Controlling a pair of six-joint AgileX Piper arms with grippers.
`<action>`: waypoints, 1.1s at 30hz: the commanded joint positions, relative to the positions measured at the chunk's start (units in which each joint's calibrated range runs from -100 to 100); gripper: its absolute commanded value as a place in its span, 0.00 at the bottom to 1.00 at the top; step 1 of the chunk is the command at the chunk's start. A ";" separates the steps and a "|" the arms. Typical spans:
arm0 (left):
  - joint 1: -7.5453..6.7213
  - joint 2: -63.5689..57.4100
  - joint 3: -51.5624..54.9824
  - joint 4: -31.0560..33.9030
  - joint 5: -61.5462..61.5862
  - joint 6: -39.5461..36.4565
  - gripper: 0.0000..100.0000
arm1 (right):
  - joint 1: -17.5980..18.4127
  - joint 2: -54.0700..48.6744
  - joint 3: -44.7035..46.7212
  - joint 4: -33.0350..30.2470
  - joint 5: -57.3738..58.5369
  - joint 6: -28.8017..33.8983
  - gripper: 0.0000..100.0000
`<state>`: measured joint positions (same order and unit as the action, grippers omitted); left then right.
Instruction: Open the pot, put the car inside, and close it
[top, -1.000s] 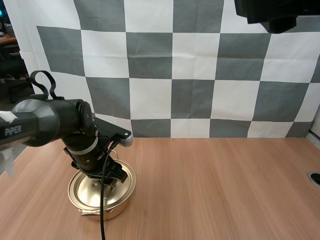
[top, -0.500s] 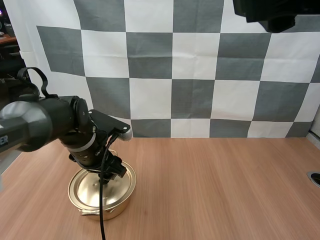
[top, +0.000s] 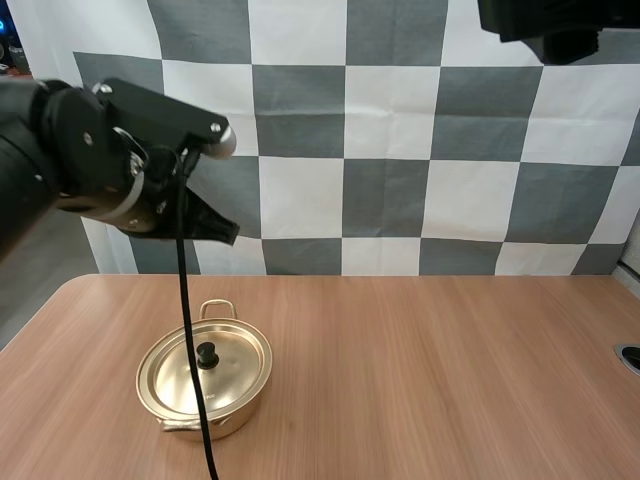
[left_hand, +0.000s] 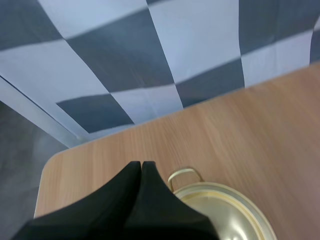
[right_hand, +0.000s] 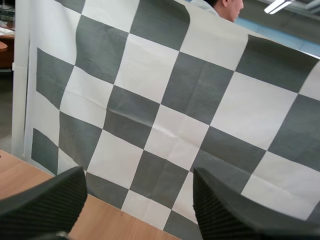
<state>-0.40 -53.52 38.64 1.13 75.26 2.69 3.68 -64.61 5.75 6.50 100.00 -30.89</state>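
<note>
High view: pot (top: 236, 414) on table (top: 450, 380), near its left-front part. Lid (top: 232, 362) seated, black knob (top: 207, 352) at centre. L gripper (top: 222, 233) hangs well above pot.
Left wrist view: L fingers (left_hand: 127, 200) pressed into one wedge, nothing held. Pot's loop handle (left_hand: 185, 174) just beyond tips.
Right wrist view: R gripper (right_hand: 138, 172) spread wide, empty.
Assessment: lid prob. thin metal, so light, rigid, slick. Take by knob, not rim.

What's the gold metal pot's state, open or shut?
Shut: the round gold lid with black knob sits flat on the gold metal pot.
</note>
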 joint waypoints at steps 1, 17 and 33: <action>0.01 -4.27 -6.64 0.00 1.16 -8.31 0.00 | -0.01 -0.02 0.00 -3.86 0.00 3.93 1.00; 0.01 -25.28 -19.08 0.62 3.56 -10.84 0.00 | -3.83 -1.68 14.68 -5.52 0.00 12.87 0.00; 0.01 -36.18 4.60 0.88 -16.25 -10.84 0.00 | -3.83 -7.15 53.20 -8.07 -45.77 12.77 0.00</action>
<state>-0.40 -89.30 38.24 2.11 59.55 -8.20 -0.11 -71.78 47.58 -1.27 66.32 -17.93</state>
